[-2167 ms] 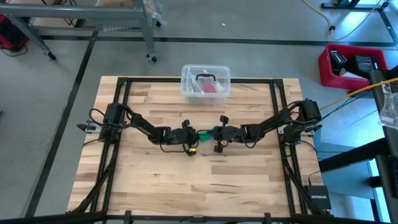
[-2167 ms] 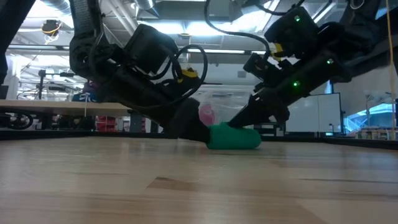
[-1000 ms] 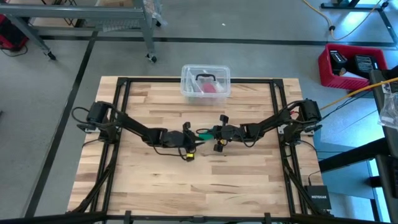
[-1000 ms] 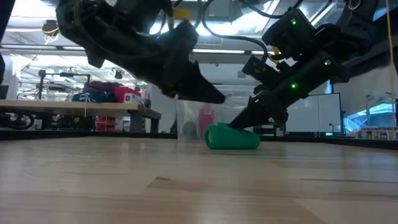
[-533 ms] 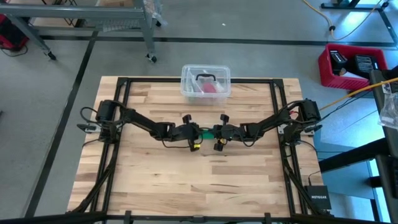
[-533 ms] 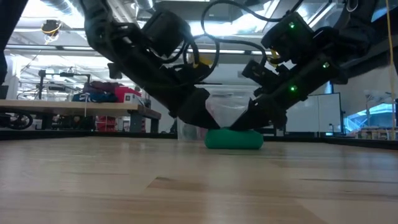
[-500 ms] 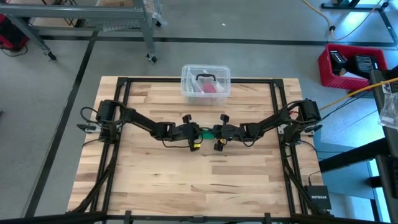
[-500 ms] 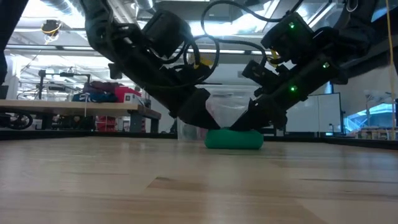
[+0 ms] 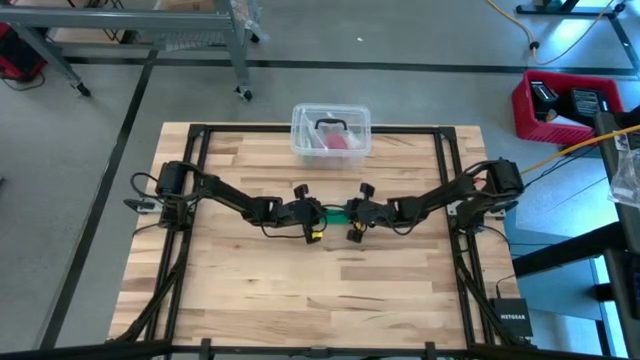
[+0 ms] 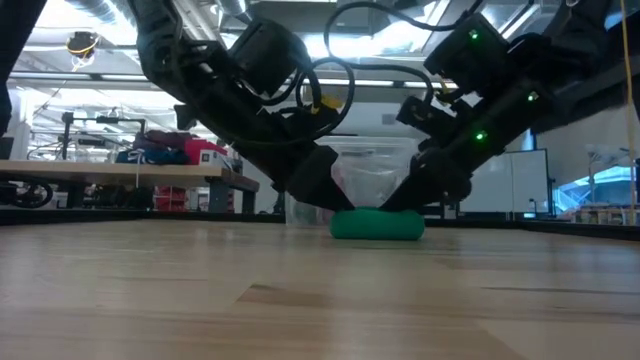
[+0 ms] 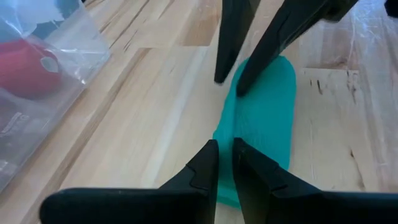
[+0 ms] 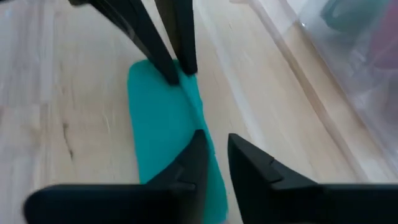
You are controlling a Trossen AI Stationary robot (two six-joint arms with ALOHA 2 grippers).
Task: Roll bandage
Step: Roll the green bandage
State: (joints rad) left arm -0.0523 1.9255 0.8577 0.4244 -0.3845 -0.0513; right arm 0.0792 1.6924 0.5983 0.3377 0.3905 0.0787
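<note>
Table [image 9: 250, 300] is carrying everything, wood planks with a black frame around it. Both arms are reaching in to the middle from opposite sides. Clear tub [image 9: 331, 131] is sitting at the far edge, pink-red item [image 9: 342, 141] inside it. Bandage [image 10: 377, 224] is lying on the table mid-way, a flattish teal wad, just in front of the tub in the low view. Left gripper [image 11: 225, 163] is holding still at one end of the bandage, fingers [image 11: 205, 167] nearly together with a thin gap, tips at the fabric edge; cannot tell if it is pinching. Right gripper [image 12: 213, 160] is at the other end, fingers [image 12: 194, 163] slightly apart, tips over the bandage; grip unclear too.
</note>
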